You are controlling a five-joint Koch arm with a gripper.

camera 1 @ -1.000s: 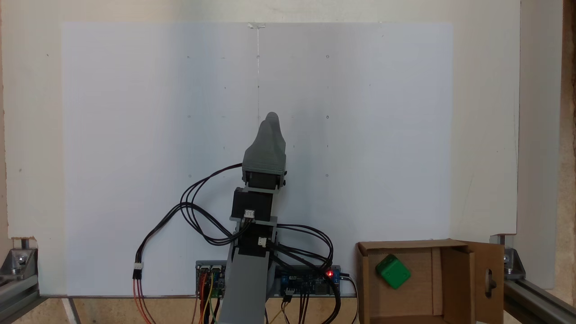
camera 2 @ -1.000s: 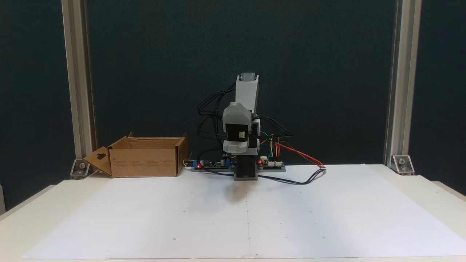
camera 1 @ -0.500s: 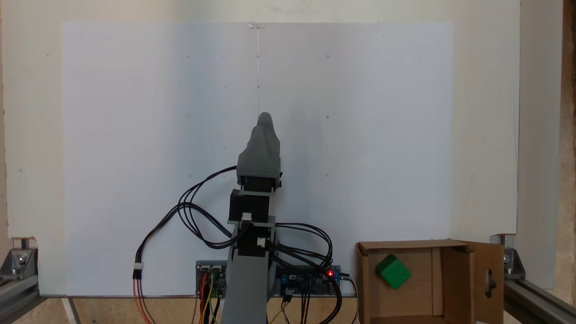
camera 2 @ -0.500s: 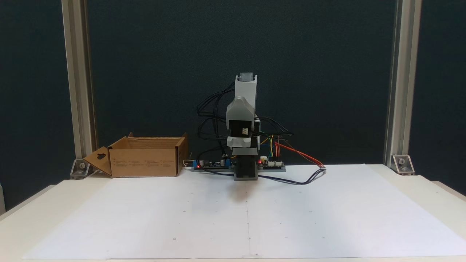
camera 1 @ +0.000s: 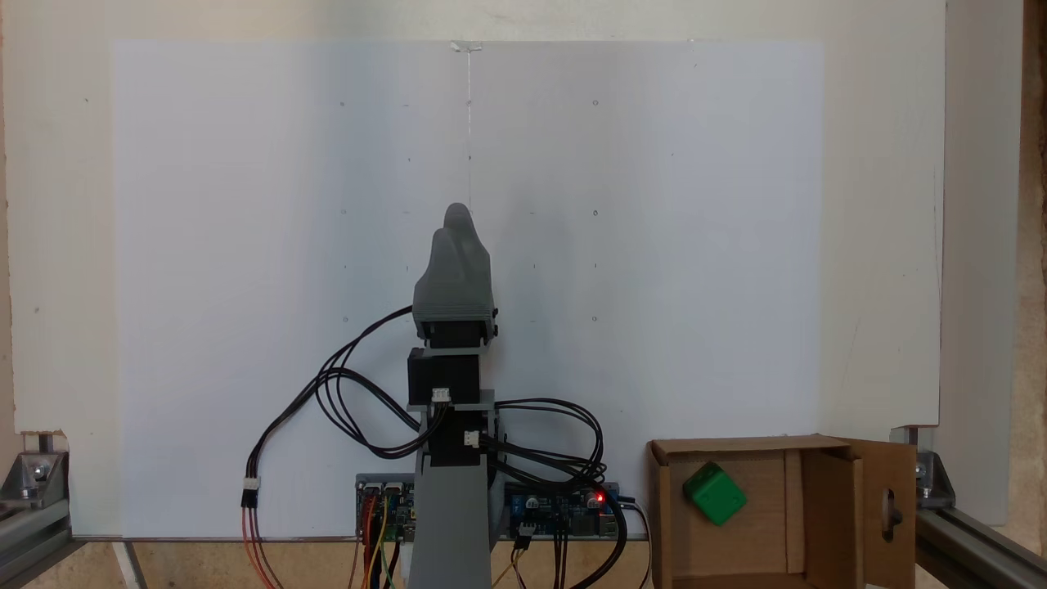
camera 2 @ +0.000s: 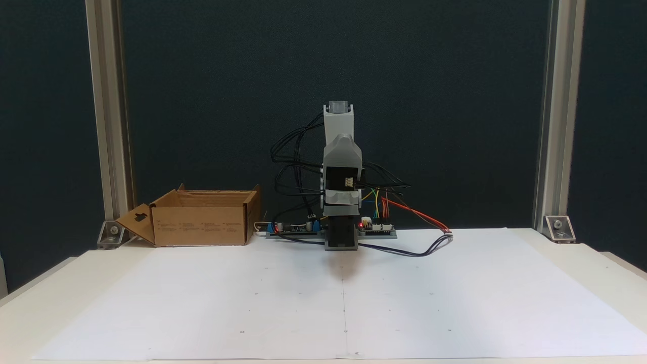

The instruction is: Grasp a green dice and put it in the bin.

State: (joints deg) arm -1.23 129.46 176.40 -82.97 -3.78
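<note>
The green dice [camera 1: 714, 493] lies inside the bin [camera 1: 736, 446], a brown cardboard box at the lower right of a fixed view, tilted on the box floor near its left wall. In the other fixed view the bin [camera 2: 199, 222] stands at the left beside the arm's base, and its walls hide the dice. My grey gripper [camera 1: 452, 222] hangs over the middle of the white sheet, far to the left of the bin, its jaws partly open and nothing between them. From the front, the gripper [camera 2: 342, 151] points toward the camera, raised well above the paper.
A white paper sheet [camera 1: 245, 204] covers the table. Circuit boards [camera 1: 564, 511] and looping black cables [camera 1: 352, 393] sit around the arm's base. Aluminium posts [camera 2: 108, 126] with brackets stand at the table's rear corners. One open bin flap has a keyhole cutout [camera 1: 890, 511].
The arm has swung away from the bin, leftward in the view from above and rightward in the front view. The dice stays still in the bin.
</note>
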